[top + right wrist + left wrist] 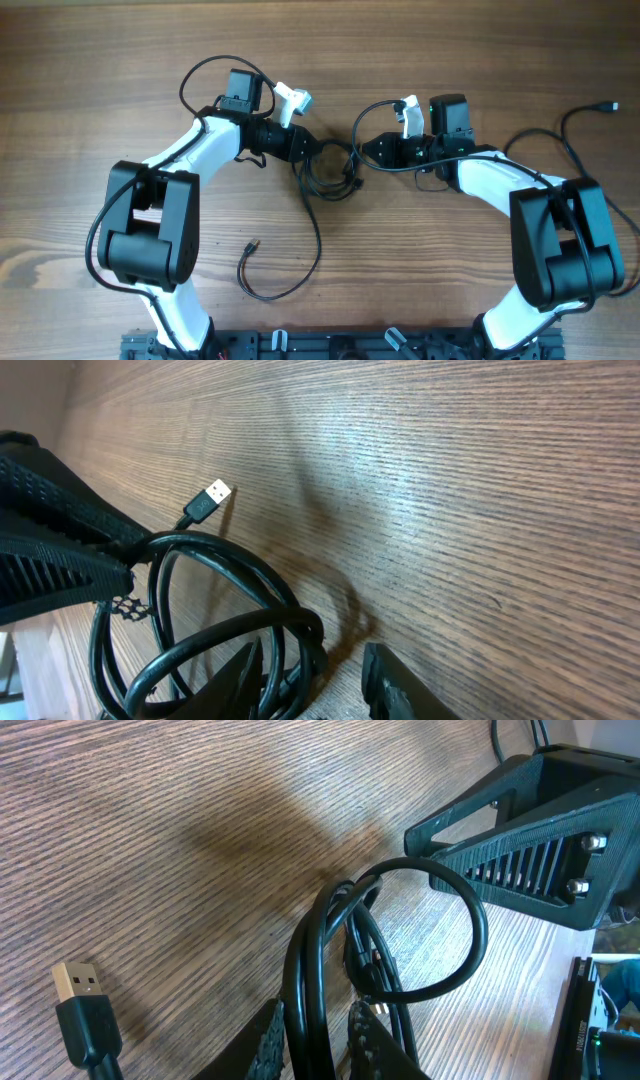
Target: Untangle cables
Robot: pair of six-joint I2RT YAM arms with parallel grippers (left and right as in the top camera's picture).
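A tangle of thin black cables [330, 178] lies on the wooden table between my two grippers. My left gripper [312, 152] is at its left edge. In the left wrist view the fingers [318, 1045] are part open around two strands of the bundle [305, 960]. My right gripper [362, 148] is at the tangle's right edge. In the right wrist view its fingers [315, 680] are open, with loops [230, 628] lying against the left finger. A silvery USB plug [215, 492] lies loose on the table; it also shows in the left wrist view [80, 990].
One strand runs from the tangle toward the front and ends in a small plug [248, 247]. Another thin black cable [575, 118] lies at the far right behind my right arm, its plug [605, 105] near the table's right edge.
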